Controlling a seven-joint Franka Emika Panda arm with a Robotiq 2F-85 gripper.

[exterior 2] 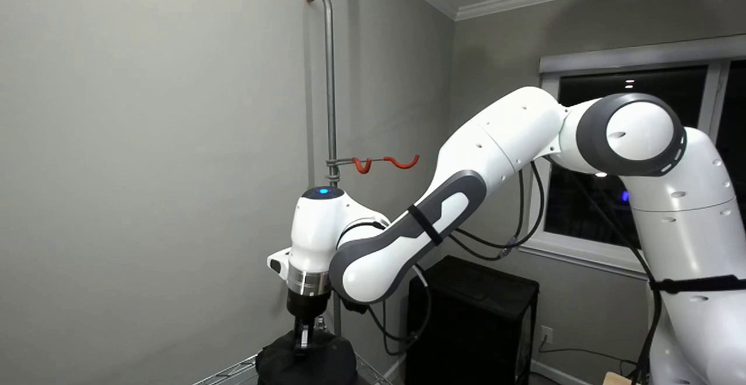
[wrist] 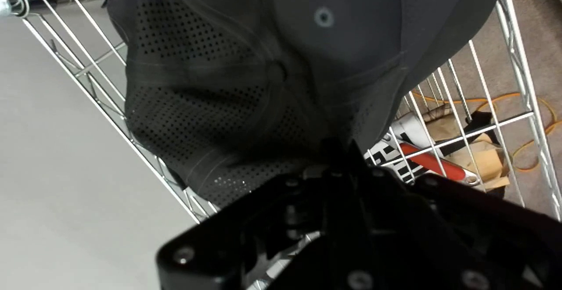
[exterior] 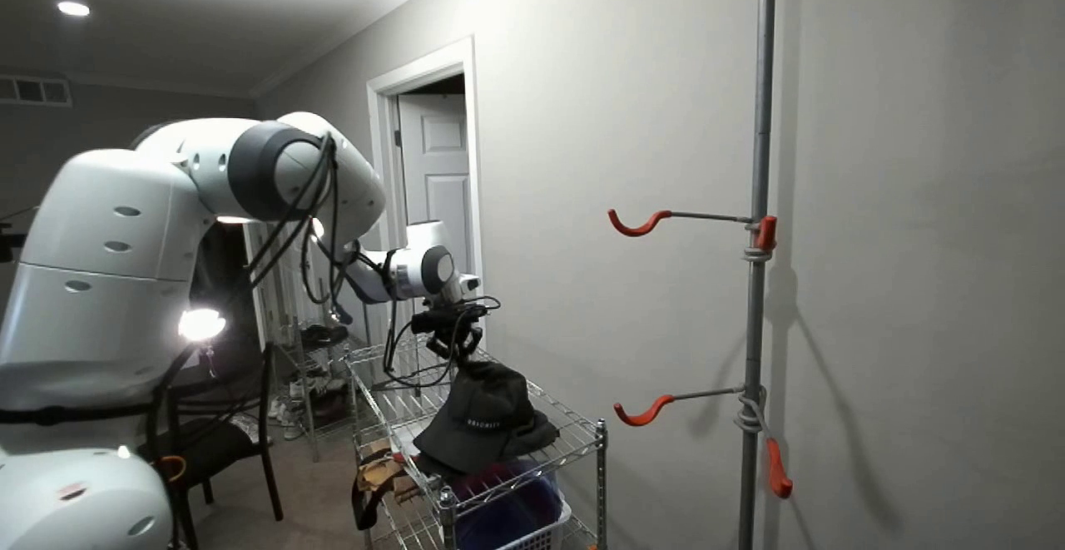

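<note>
Pincer (wrist: 343,149) pinching dark hat (exterior: 482,413) on wire rack (exterior: 601,475)

In an exterior view, the pincer is pointing downward, its jaws meeting the peak of the hat's crown, while the hat is sitting on the rack's top shelf directly beneath. A basket (exterior: 541,535) is standing lower still, under the hat. A door (exterior: 445,192) is showing behind the pincer, and well apart from it, toward the right of the frame, a pole (exterior: 753,325) is carrying red hooks (exterior: 636,231).

In an exterior view, the white arm (exterior 2: 489,146) is slanting down to the pincer, which is hanging over the crown. A black cabinet (exterior 2: 466,327) is standing to the right of the pincer in the frame.

In the wrist view, the pincer is standing narrow, its jaws close together and gripping gathered hat cloth; the very tips are blurring into the fabric. The hat is spreading out ahead of the pincer, a wall (wrist: 79,171) is rising to its left in the frame, and a red handle (wrist: 432,162) is showing through the wires to its right.
</note>
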